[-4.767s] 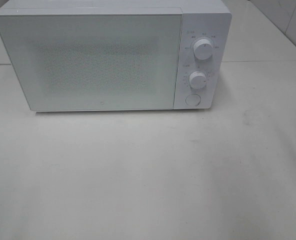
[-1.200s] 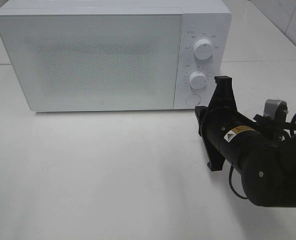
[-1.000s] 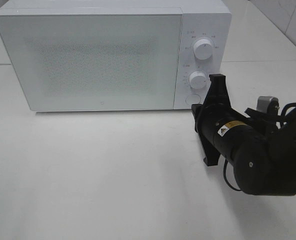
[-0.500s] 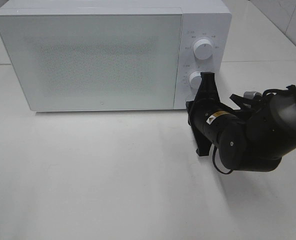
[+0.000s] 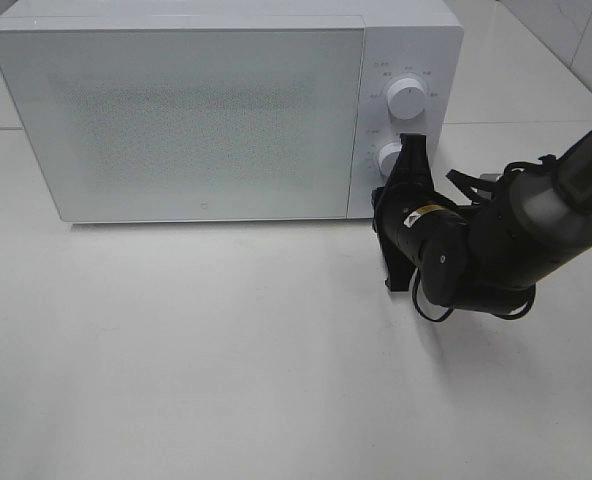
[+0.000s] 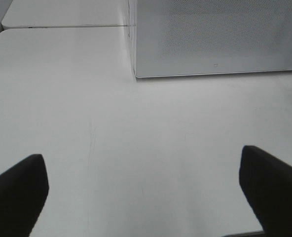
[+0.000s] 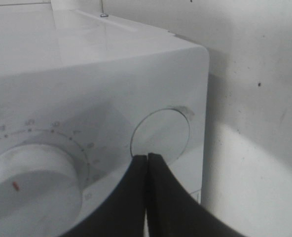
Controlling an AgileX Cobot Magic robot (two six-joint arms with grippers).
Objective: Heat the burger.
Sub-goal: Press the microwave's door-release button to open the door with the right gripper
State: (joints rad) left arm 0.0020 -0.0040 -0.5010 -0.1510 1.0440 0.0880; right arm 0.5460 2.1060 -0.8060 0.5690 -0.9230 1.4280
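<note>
Two dials, an upper dial (image 5: 406, 97) and a lower dial (image 5: 388, 157), are seen in the exterior high view on the control panel of a white microwave (image 5: 196, 110). Its door is closed, and it is set along the far edge of the desk (image 5: 176, 350). The right arm (image 5: 496, 235) is extended to the panel's lower part.

In the left wrist view the left claw (image 6: 143, 190) is spread wide above the desk, with nothing held and the microwave's front ahead.

In the right wrist view the right claw (image 7: 147, 163) is pressed fully together with nothing between its fingers. Its tips are at the rim of the round button (image 7: 161, 133).

Where the burger is cannot be told from any view.
</note>
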